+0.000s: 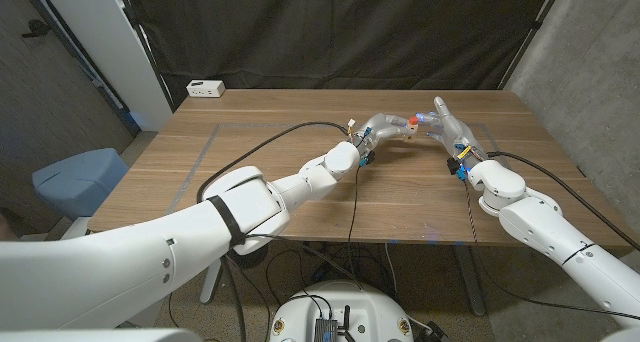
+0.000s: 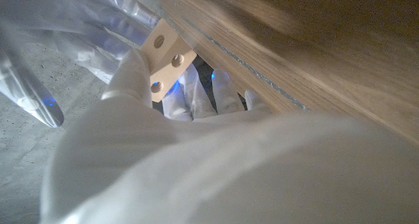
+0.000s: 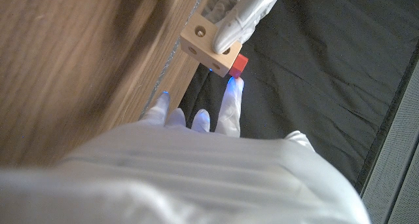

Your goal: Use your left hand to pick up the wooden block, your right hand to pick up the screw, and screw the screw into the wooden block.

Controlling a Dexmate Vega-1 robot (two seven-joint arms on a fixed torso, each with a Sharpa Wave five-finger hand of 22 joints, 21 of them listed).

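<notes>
**Block and screw meeting in the air above the worktop**

Nearest the robot, both arms are reaching forward over the worktop (image 1: 300, 157) and converging toward its far middle. The left hand (image 1: 378, 129) is holding the block (image 1: 409, 125) up off the surface; in the left wrist view the fingers (image 2: 134, 70) are wrapping it from behind, leaving a face with round holes exposed. The right hand (image 1: 447, 128) is coming in from the other side, its fingers (image 3: 230, 99) stretching up to the screw (image 3: 239, 65), whose red head is showing at the block's corner. Whether those fingers are actually pinching the head or only touching it, I cannot tell; the shaft is hidden.

Judging from its look, the block is light, rigid bare wood with flat faces and square corners, so it should be sitting firmly in a wrap-around grip and not crushing. It is best held by the side faces, keeping the holed face free. The screw seems small, hard and light, likely plastic, and prone to slipping or tilting; the red head is the place to take it, pinched at the fingertips so it can be turned.

Farther back, a white box (image 1: 206, 88) is sitting at the worktop's far left corner.
</notes>
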